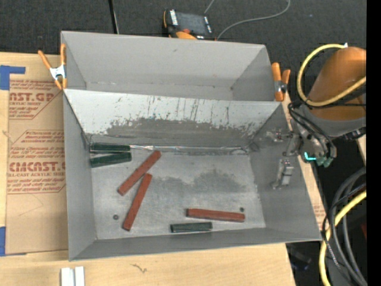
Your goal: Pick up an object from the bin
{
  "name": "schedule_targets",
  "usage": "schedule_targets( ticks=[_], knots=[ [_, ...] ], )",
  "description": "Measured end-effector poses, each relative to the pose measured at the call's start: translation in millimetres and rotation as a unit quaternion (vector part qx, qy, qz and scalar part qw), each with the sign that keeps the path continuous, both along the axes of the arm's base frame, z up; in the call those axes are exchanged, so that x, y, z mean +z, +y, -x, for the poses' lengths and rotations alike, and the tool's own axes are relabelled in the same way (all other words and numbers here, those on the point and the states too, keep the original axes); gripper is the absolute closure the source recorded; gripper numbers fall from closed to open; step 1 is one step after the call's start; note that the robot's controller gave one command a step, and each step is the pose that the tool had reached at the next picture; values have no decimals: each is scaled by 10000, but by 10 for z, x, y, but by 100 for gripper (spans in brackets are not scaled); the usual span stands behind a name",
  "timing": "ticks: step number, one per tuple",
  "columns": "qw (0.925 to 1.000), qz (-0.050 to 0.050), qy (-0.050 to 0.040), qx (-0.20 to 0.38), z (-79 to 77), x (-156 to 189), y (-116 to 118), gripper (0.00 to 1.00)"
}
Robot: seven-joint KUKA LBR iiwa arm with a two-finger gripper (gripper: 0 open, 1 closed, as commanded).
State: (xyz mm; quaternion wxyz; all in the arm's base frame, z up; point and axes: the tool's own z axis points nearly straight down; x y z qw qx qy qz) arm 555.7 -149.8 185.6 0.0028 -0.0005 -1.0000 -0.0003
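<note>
Hanging above the right sloping wall of the grey bin [178, 64], the gripper [281, 179] pointed down from an arm that carried an orange cover [342, 70]. Whether the gripper was open or closed could not be told.

Nearest to the gripper, below it in the view and to its left on the bin floor, lay a red bar [215, 215]. It was flat and almost level across the view. Just in front of it and a little farther from the gripper lay a short green bar [190, 226], close beside the red bar but apart from it.

Well away from the gripper, across the floor to the view's left, two more red bars lay slanted side by side: an upper bar [140, 173] and a lower bar [137, 201], close together. Farthest from the gripper, by the far left corner of the floor, lay two dark green pieces, side by side. All of these lay apart from the gripper.
</note>
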Motion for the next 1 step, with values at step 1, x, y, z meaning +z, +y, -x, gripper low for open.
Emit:
schedule_targets(
  ticks=[1],
  knots=[
    [9982,-6,-41,602,441,434,632,0]
  ],
)
